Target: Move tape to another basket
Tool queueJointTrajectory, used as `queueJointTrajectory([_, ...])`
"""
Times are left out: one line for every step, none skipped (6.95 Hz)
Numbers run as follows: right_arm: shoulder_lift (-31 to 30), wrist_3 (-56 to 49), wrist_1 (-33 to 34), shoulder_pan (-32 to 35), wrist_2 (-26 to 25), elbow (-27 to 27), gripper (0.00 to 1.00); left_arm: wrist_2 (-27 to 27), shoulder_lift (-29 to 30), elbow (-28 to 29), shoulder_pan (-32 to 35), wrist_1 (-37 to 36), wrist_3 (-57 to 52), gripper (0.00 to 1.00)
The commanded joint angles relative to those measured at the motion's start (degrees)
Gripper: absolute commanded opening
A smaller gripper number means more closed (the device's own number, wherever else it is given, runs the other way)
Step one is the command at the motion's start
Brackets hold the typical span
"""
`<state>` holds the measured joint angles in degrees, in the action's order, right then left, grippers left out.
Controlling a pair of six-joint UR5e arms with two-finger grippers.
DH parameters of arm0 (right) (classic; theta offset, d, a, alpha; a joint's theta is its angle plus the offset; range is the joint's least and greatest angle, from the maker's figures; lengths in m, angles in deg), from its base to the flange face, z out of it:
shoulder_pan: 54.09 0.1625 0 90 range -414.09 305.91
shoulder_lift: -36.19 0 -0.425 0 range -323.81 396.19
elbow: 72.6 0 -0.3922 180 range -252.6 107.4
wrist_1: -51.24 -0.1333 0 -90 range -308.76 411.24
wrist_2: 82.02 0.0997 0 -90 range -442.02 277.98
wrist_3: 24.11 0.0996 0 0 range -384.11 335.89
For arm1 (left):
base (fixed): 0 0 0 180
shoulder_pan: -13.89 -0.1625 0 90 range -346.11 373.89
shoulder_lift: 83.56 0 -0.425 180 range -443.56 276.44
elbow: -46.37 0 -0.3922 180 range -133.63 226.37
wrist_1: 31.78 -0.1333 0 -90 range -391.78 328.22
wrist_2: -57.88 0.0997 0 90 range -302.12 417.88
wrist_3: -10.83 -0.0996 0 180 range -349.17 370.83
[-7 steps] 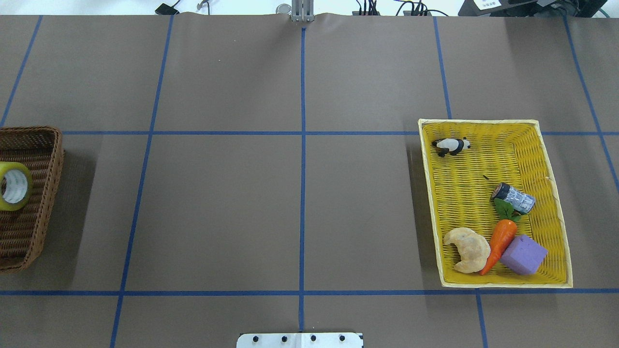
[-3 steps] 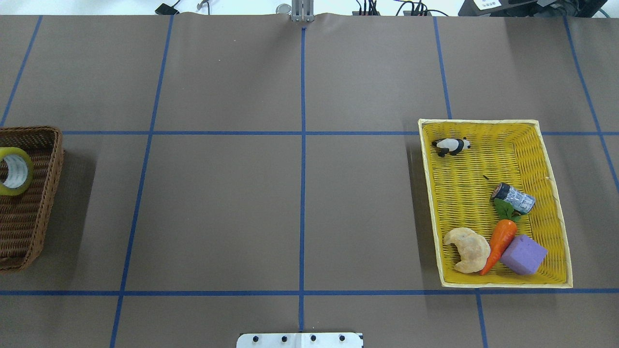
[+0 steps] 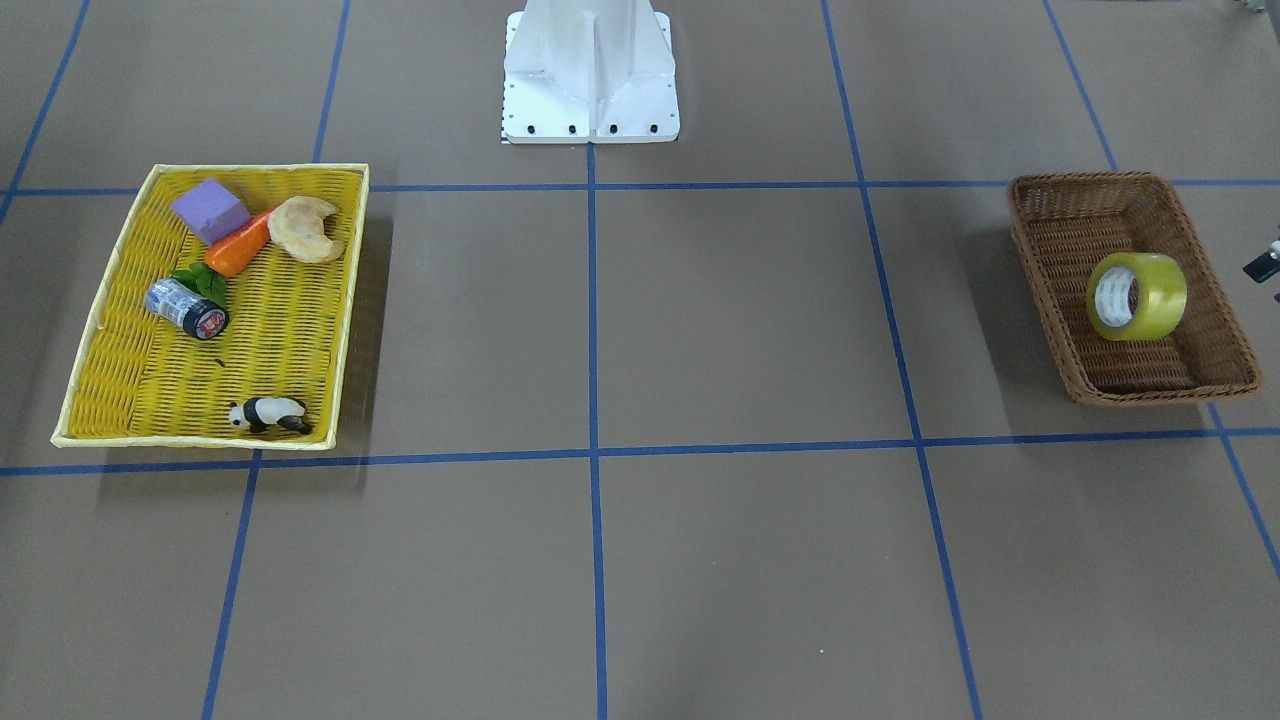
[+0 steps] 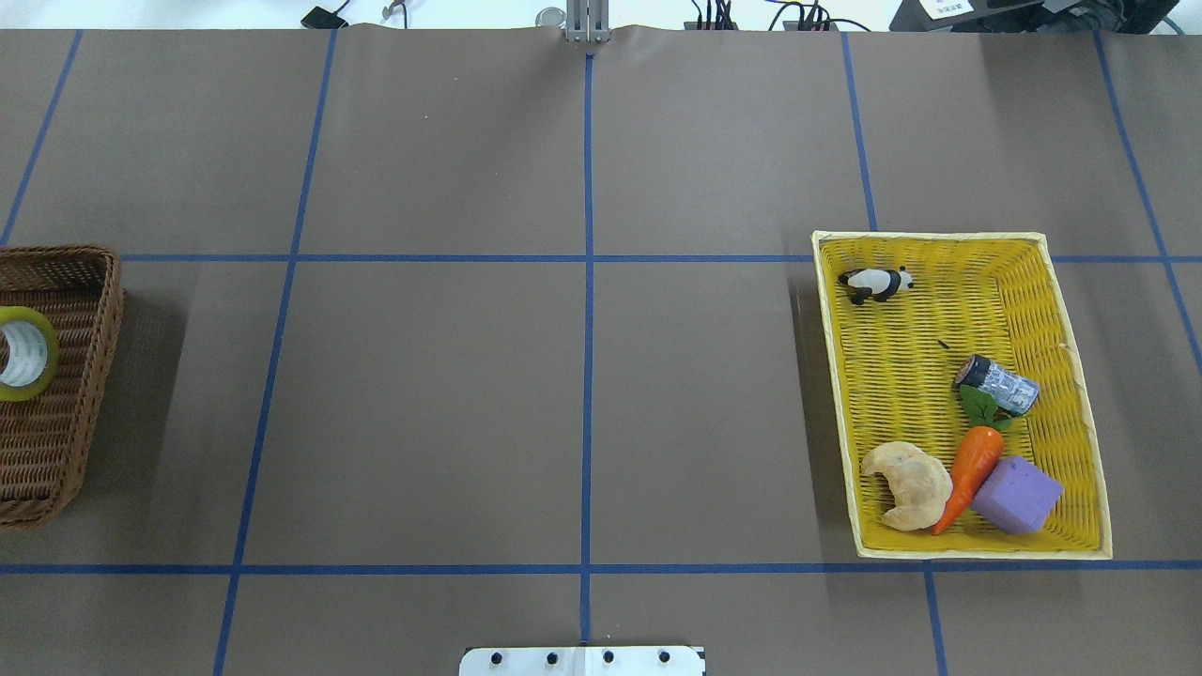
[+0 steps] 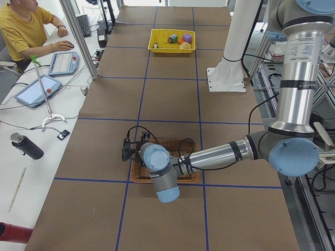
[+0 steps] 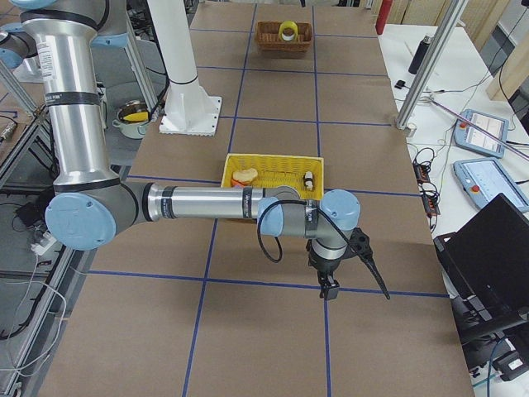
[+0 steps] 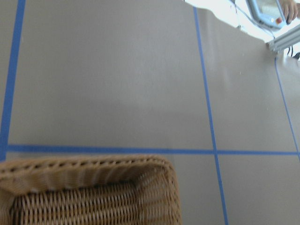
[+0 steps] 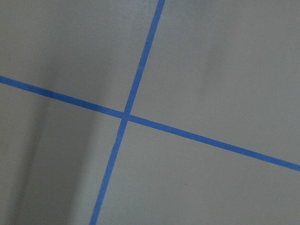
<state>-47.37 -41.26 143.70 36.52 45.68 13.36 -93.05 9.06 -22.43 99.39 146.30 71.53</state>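
The tape [image 4: 21, 352], a yellow translucent roll with a white core, stands on edge inside the dark-brown wicker basket [image 4: 58, 441] at the table's far left. It shows in the front-facing view [image 3: 1135, 296] in that basket [image 3: 1085, 180], and far off in the exterior right view [image 6: 287, 31]. My left gripper [image 5: 127, 150] hangs over the basket's outer side; its wrist hides the tape there, and the gripper is open. My right gripper [image 6: 329, 288] hangs over bare table beside the yellow tray; I cannot tell whether it is open or shut.
The shallow yellow tray [image 4: 901, 376] on the right holds a panda figure [image 4: 876, 283], a dark can [image 4: 997, 384], a carrot [image 4: 971, 469], a croissant [image 4: 908, 484] and a purple block [image 4: 1017, 495]. The robot base [image 3: 592, 70] stands at the table's middle edge. Operators' gear lies along the far side.
The tape has shifted inside the brown basket: first toward the far side, then partly back and a little further toward the view's left edge. My left gripper has risen and moved sideways. Nothing else has moved.
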Motion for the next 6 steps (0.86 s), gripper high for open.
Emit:
queueJointTrajectory([0.0,-0.1,0.0,0.0,0.0,0.0,1.0,8.5,0.2,-1.2,0.2,-2.5,-11.7,0.99])
queueJointTrajectory([-0.3,-0.1,0.0,0.1,0.0,0.0,1.0,11.2,0.2,-1.4,0.2,-6.6,-18.5,0.99])
queueJointTrajectory([-0.7,-0.1,-0.1,0.0,0.1,0.0,1.0,14.3,0.2,-1.4,0.7,-11.9,-27.0,0.99])
queueJointTrajectory([-0.8,0.0,-0.1,0.0,0.1,0.0,1.0,16.4,0.2,-1.7,2.0,-17.1,-34.9,0.99])
queueJointTrajectory([-1.0,-0.1,-0.1,0.1,0.1,0.0,1.0,17.5,0.2,-3.2,2.9,-23.9,-42.4,0.99])
queueJointTrajectory([-1.2,-0.1,-0.1,0.0,0.1,0.0,1.0,18.6,0.2,-6.7,4.5,-32.8,-49.9,0.99])
